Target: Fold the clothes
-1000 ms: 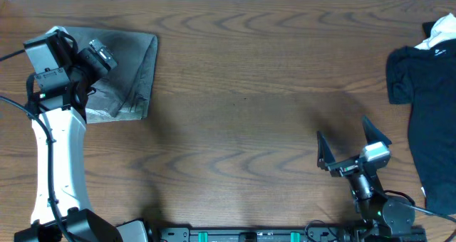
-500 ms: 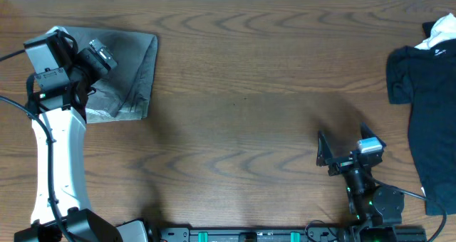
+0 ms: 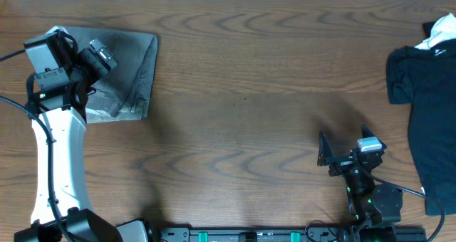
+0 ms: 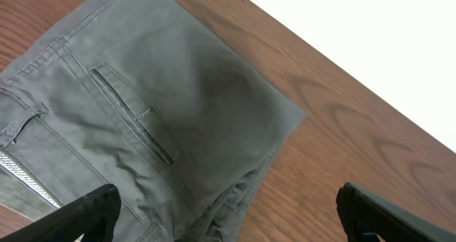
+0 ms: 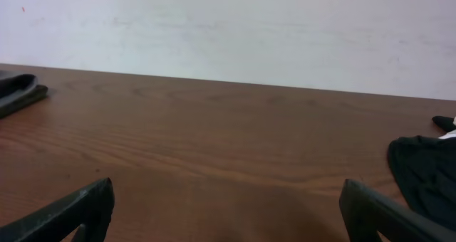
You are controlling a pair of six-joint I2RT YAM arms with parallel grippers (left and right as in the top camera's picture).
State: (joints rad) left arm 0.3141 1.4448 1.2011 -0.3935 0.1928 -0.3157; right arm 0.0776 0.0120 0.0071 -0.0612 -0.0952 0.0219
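1. The clothes [image 3: 125, 71], grey and folded into a wrinkled packet, lay at the far-left corner of the bench [image 3: 242, 78].
2. The packet's outline was nearly square, so no long axis could be told. One folded side faced the far edge, and a zip [image 4: 32, 92] lay at the opposite side.
3. The left claw [image 4: 228, 217] stood over the clothes with its fingers spread wide and pinching nothing.
4. The right claw [image 3: 344, 146] was near the near edge, equally spread and empty.
5. A black garment [image 3: 427, 92] lay at the right edge.
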